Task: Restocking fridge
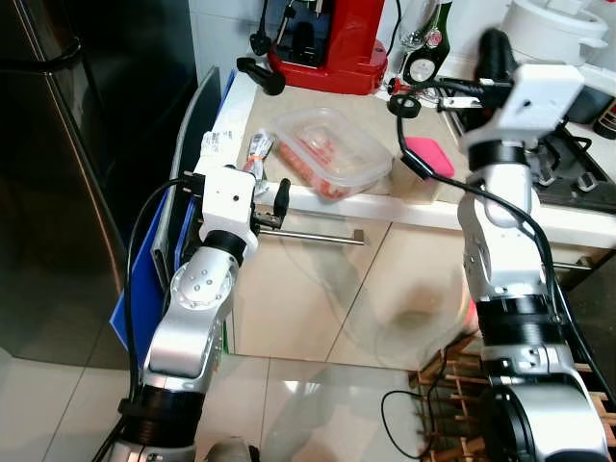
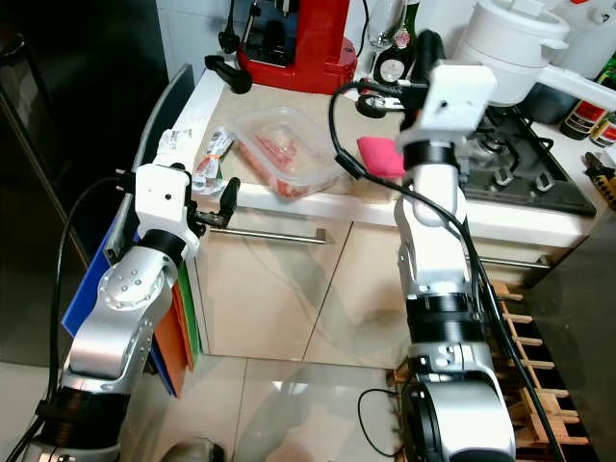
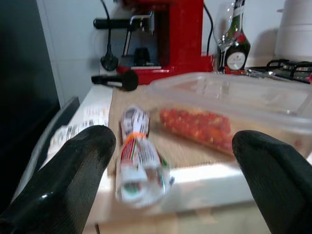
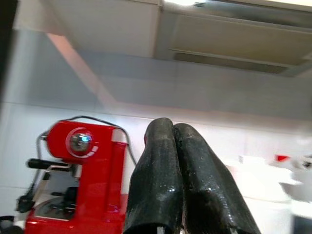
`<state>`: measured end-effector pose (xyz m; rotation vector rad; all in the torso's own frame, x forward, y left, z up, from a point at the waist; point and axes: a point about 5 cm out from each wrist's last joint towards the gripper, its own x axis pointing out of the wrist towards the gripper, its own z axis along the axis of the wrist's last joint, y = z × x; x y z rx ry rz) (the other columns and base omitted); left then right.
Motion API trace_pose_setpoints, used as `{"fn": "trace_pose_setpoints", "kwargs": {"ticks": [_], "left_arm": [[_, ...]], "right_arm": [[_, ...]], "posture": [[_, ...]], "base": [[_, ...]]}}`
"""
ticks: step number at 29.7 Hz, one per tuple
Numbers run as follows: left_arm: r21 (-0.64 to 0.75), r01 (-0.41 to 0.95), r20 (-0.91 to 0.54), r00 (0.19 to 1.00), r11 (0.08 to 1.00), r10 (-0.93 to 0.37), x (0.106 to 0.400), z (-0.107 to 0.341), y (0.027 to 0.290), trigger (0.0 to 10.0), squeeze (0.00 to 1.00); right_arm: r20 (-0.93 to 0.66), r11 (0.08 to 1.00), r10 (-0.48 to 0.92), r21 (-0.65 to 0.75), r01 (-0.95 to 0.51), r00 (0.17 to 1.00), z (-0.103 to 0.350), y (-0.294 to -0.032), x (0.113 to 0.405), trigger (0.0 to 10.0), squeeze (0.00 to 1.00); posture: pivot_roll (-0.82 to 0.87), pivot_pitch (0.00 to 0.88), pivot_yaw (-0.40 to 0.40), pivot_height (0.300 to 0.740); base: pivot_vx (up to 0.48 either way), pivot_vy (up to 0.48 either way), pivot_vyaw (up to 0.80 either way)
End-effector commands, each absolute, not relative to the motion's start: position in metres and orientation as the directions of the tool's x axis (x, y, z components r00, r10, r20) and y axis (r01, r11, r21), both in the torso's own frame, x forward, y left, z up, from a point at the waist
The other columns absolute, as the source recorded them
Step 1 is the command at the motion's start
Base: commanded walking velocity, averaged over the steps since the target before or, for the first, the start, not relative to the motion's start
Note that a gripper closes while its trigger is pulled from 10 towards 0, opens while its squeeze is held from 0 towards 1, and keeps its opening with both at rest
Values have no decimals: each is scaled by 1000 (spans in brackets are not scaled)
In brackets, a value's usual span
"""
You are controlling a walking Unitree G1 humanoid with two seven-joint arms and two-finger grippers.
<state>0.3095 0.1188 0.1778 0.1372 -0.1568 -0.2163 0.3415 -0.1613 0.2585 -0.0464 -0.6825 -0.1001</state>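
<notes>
One clear plastic container with red food inside sits on the beige counter, near the front edge, and serves as the landmark here. Just beside it, toward the fridge, lies one small wrapped packet with an orange band, and past that a crumpled printed wrapper. Behind the container stand one red coffee machine, a wine glass and a dark bottle. A small tub with a pink lid stands on the container's other side, with a gas hob and a white pot beyond it.

The left gripper hovers in front of the counter edge below the container, its two black fingers spread wide and holding nothing. The right gripper is raised above the counter behind the tub, fingers pressed together, empty.

A blue board and a grey tray are wedged between the cabinet and fridge. The packet's label is too blurred to read; the hob is cut off.
</notes>
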Motion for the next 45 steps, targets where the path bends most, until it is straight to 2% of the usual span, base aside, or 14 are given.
{"fn": "trace_pose_setpoints", "kwargs": {"ticks": [1,3,4,5,6,11,13,22,28,36,43,45], "left_arm": [[150,230,148,956,962,-252,312,180,114,10000,0],[152,241,146,954,959,-263,314,180,113,10000,0],[154,246,147,952,957,-269,315,180,112,10000,0],[154,246,147,952,957,-269,315,180,112,10000,0],[158,251,152,950,955,-274,315,182,110,10000,0],[157,247,154,950,956,-271,314,181,111,10000,0],[184,241,154,950,953,-270,311,183,114,10000,0],[226,290,114,940,930,-321,319,180,113,10000,0],[236,318,105,931,918,-349,324,180,110,10000,0],[294,460,85,860,838,-503,345,194,100,10000,0],[213,468,77,867,858,-492,345,186,94,10000,0],[104,445,103,885,889,-455,340,179,91,10000,0]], "right_arm": [[641,990,-110,2,141,760,262,-167,339,0,0],[618,993,-90,-5,118,781,257,-162,340,0,0],[601,995,-68,-21,101,796,254,-158,341,2941,0],[601,995,-68,-21,101,796,254,-158,341,2941,0],[561,997,-36,-41,72,827,248,-152,342,10000,0],[462,995,-100,25,99,881,224,-156,338,10000,0],[427,991,-116,-14,135,897,200,-163,324,10000,0],[318,979,-149,-84,184,936,162,-165,299,10000,0],[300,973,-175,-96,212,938,158,-167,296,10000,0],[307,960,-203,-124,250,930,153,-173,284,10000,0],[326,961,-175,-151,234,929,157,-169,283,10000,0],[350,961,-138,-178,210,927,164,-167,287,10000,0]], "posture": [[90,0,-53,740],[87,0,-46,740],[87,0,-43,740],[87,0,-43,740],[89,0,-47,740],[99,0,-54,740],[100,0,-52,740],[69,0,-25,740],[49,0,-21,740],[-42,0,63,740],[-65,0,59,740],[-55,0,35,740]], "base": [[0,0,0],[0,0,0],[0,0,0],[0,0,0],[0,0,0],[0,0,0],[0,0,0],[0,0,0],[0,0,0],[0,0,0],[0,0,0],[0,0,0]]}}
